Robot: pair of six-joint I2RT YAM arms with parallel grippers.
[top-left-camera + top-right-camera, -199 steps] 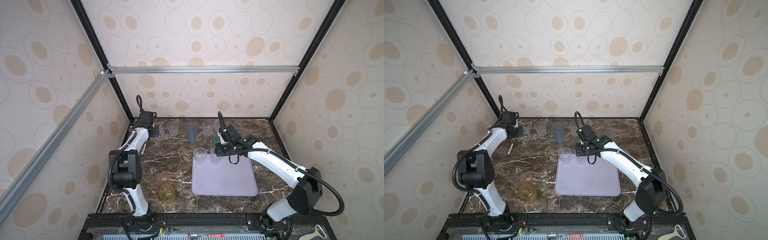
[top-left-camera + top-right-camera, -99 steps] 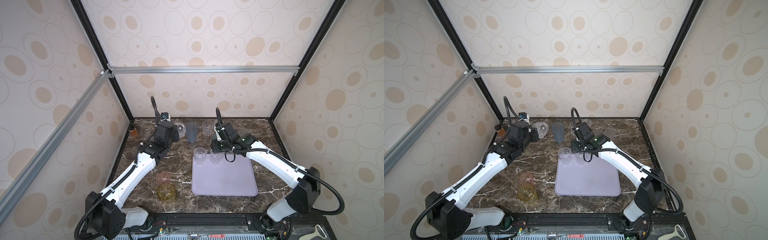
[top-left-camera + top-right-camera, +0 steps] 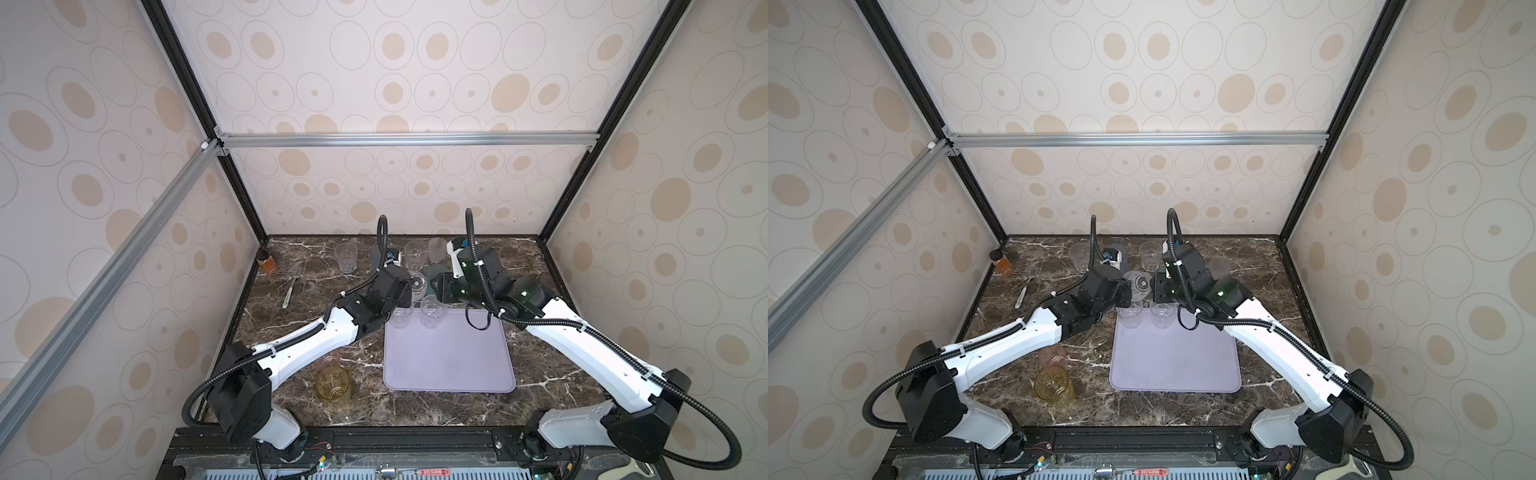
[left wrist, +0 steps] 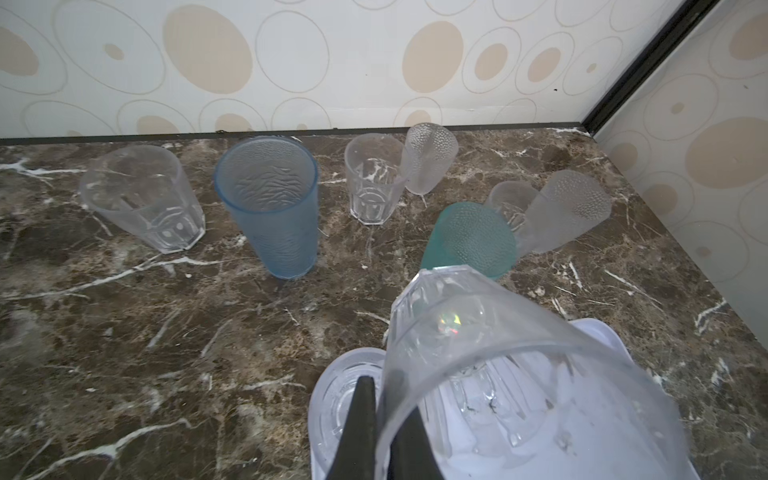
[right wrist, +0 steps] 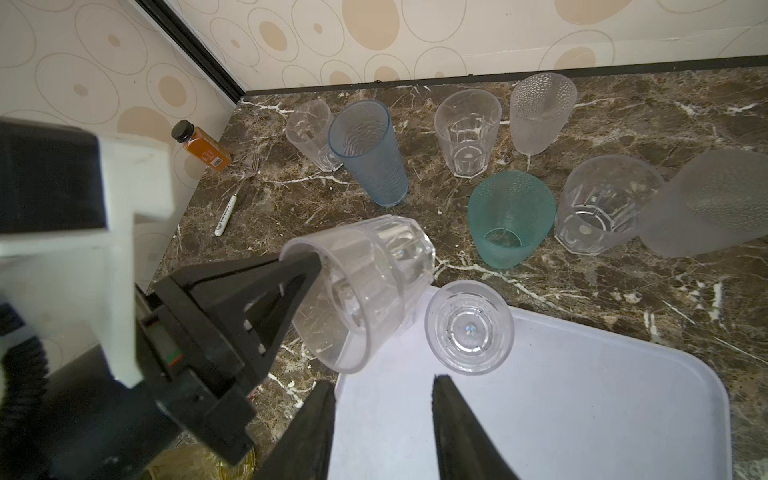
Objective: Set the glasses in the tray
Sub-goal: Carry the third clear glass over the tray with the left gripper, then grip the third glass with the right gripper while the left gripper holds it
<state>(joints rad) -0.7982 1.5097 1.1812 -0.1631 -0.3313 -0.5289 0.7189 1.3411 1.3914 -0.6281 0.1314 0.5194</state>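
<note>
The left gripper (image 5: 309, 266), swung over from the bench's far-left corner, pinches a tilted clear glass (image 5: 365, 286) above the tray (image 3: 449, 361) (holding two clear glasses (image 3: 432, 312) (image 3: 401, 320)); right gripper (image 5: 382, 386) spread.

The clear faceted tumbler (image 5: 365, 286) in the left gripper (image 4: 380, 386) looked like smooth, glossy transparent plastic. Beyond that gripper, the teal tumbler (image 5: 511, 216) was frosted and dimpled and the blue tumbler (image 5: 370, 153) ripple-textured, on a polished marble-patterned tabletop (image 4: 166, 311). Below the gripper, the lavender tray (image 5: 582, 395) was matt plastic.
</note>
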